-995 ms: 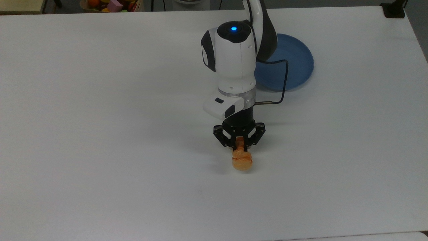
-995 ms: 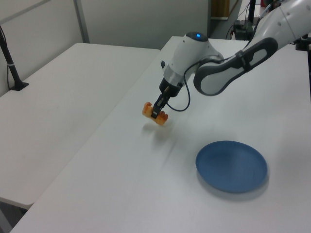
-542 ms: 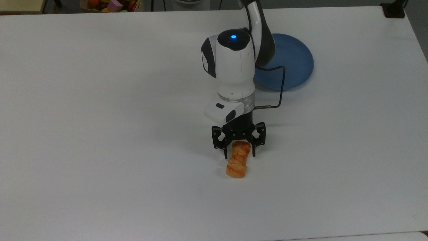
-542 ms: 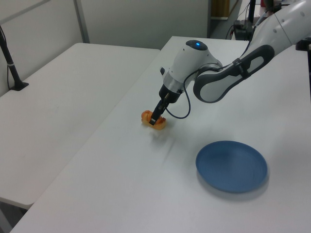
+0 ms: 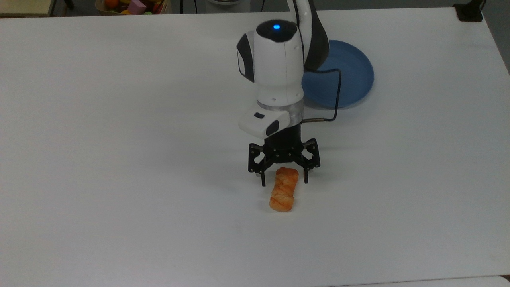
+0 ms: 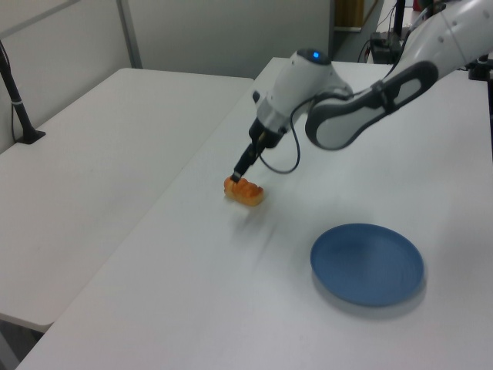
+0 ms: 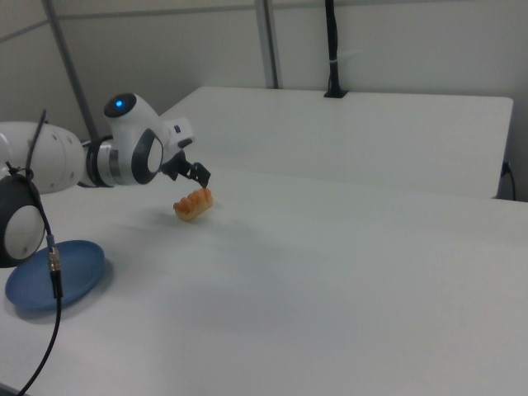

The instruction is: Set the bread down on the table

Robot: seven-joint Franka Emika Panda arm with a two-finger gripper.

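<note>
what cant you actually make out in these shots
- Blue plate: in the top view the arm covers its left part.
- Bread: its underside against the table is hidden in the top view, so flat contact is not confirmed.
- Gripper: in the left view it is too small to read how the fingers stand.
- Coloured items at the top view's upper edge: cut off, unidentifiable.

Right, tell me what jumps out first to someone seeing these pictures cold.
The orange bread lying on the bare white table, near the middle in the top view. Just above it hangs the open black gripper, fingers spread either side of the bread's far end. Behind the arm sits an empty blue plate.
</note>
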